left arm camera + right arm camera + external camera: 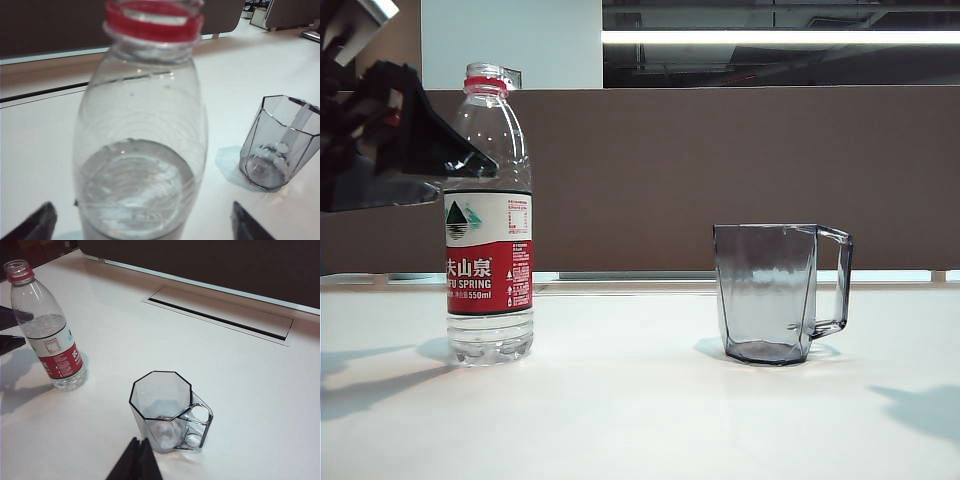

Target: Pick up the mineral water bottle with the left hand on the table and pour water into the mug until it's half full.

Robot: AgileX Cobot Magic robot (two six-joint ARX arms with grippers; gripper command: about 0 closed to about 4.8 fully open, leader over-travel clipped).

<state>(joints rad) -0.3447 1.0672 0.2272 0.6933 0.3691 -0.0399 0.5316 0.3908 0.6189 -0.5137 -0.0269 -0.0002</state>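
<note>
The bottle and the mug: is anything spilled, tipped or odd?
Nothing stands out. The bottle stands upright and uncapped, the mug upright beside it, the table dry. The left hand is open around the bottle.

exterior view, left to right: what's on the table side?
left claw (jaws open, at the bottle's upper part) → bottle → mug. Right claw isn't in this view.

Exterior camera sits low, level with the table [640,420]; both wrist cameras look down on it
</note>
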